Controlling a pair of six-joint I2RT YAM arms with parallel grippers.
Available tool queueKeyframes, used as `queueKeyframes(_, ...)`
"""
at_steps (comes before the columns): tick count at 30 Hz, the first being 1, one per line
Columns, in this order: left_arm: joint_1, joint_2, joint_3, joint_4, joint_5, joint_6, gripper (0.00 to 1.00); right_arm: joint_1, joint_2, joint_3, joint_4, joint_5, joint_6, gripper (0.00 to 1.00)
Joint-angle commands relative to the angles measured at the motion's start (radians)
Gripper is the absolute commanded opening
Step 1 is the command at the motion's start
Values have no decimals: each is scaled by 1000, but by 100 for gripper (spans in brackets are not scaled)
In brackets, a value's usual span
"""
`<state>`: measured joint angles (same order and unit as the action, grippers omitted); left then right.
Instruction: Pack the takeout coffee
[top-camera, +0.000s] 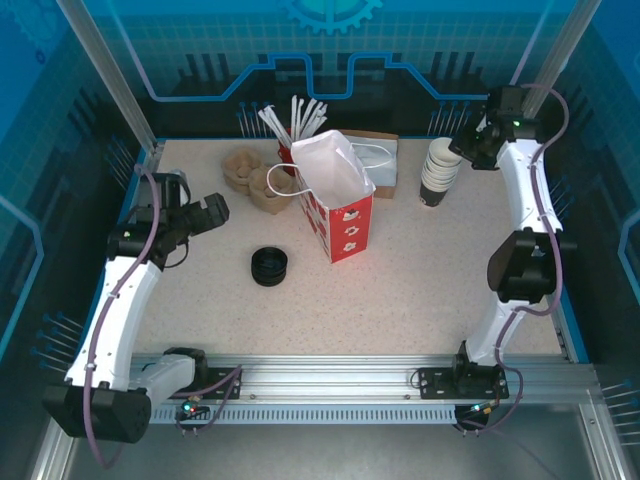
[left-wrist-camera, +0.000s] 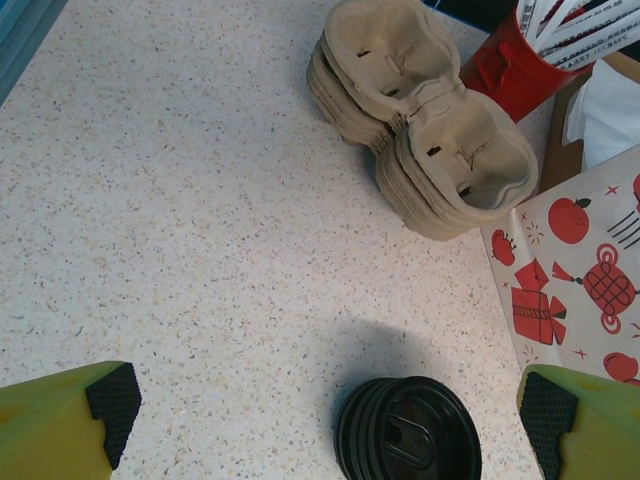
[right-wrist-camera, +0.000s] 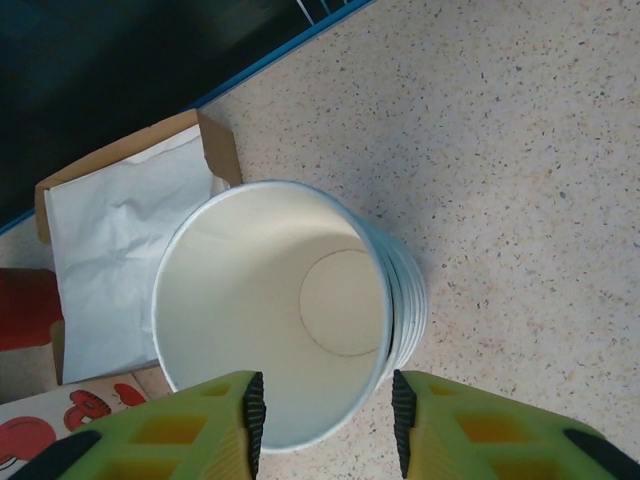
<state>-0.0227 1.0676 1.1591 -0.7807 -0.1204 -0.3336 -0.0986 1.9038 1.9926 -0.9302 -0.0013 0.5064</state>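
"Over at the back right of the table (top-camera: 430, 290), what's the right gripper (right-wrist-camera: 327, 412) doing?"

"Jaws apart, hanging right over the stack of empty cups (right-wrist-camera: 270, 310). The near rim of the top cup sits between the jaws (can't tell if they actually touch it). A box of napkins (right-wrist-camera: 110, 230) is just beside the stack."

"And the left gripper (left-wrist-camera: 328, 405)?"

"Spread wide with nothing in it, above the speckled tabletop. The stack of black lids (left-wrist-camera: 408, 432) lies on the table well clear of its jaws, near the red-and-white paper bag (top-camera: 335, 200), which stands upright and open mid-table. One pile of cardboard cup trays (left-wrist-camera: 420, 110) sits beyond the lids."

"Where's the coffee itself?"

"Honestly can't tell from these."
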Motion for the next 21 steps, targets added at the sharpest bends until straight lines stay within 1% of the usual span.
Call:
queueKeyframes(1,-5,15,33,-7,31,19,99,17,35,65,-54,50,-23,42)
queueKeyframes(9,-5,26,26,3,34,17,99,27,81,87,-57,105,-46,42)
queueKeyframes(16,-5,30,13,7,33,11,99,28,100,88,-53,106,-55,41)
queueKeyframes(17,-5,31,12,8,34,11,99,29,103,90,-52,105,-56,39)
queueKeyframes(19,-5,30,11,6,36,10,99,30,108,95,-50,106,-60,29)
queueKeyframes(21,-5,28,11,4,37,10,99,30,112,102,-49,106,-62,24)
